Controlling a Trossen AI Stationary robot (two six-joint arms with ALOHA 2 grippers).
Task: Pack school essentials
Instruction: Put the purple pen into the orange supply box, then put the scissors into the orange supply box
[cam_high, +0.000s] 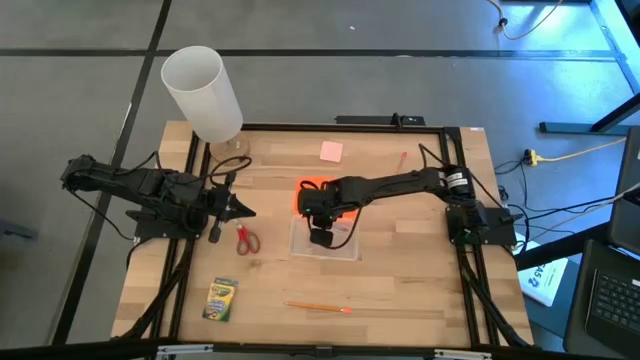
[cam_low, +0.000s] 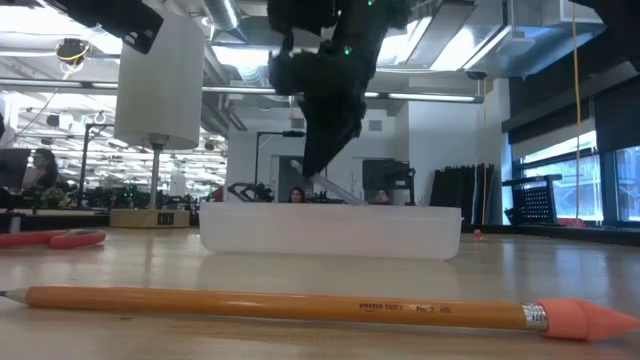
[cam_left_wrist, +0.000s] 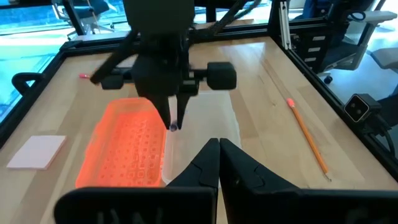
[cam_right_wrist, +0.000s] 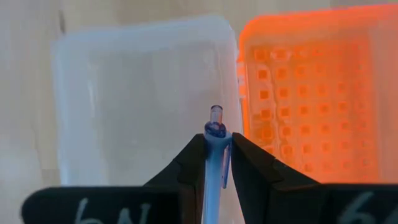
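My right gripper (cam_high: 320, 237) (cam_right_wrist: 217, 140) hangs over the clear plastic box (cam_high: 345, 248) (cam_low: 330, 230), shut on a grey-blue pen (cam_right_wrist: 214, 124). The orange lid (cam_high: 303, 188) (cam_right_wrist: 311, 93) lies flat against the box's far side. My left gripper (cam_high: 240, 209) (cam_left_wrist: 219, 146) waits shut to the left of the box. The red-handled scissors (cam_high: 247, 240), the crayon box (cam_high: 221, 298), the orange pencil (cam_high: 318, 307) (cam_low: 300, 305) and the pink sticky-note pad lie flat on the table. A thin reddish pencil (cam_high: 402, 158) lies near the far right. My right gripper pinches the pen between its two fingers (cam_right_wrist: 189, 165), coming from above and pointing down. The pen runs along the fingers, and its capped end (cam_right_wrist: 216, 115) sticks out past the fingertips. It is lifted, with that end (cam_low: 340, 192) slanting down toward the box's opening.
A tall white cylinder (cam_high: 203, 92) stands at the table's far left corner. Bare wood stretches right of the box and along the near edge. Black frame rails (cam_high: 470, 250) run along both sides of the table.
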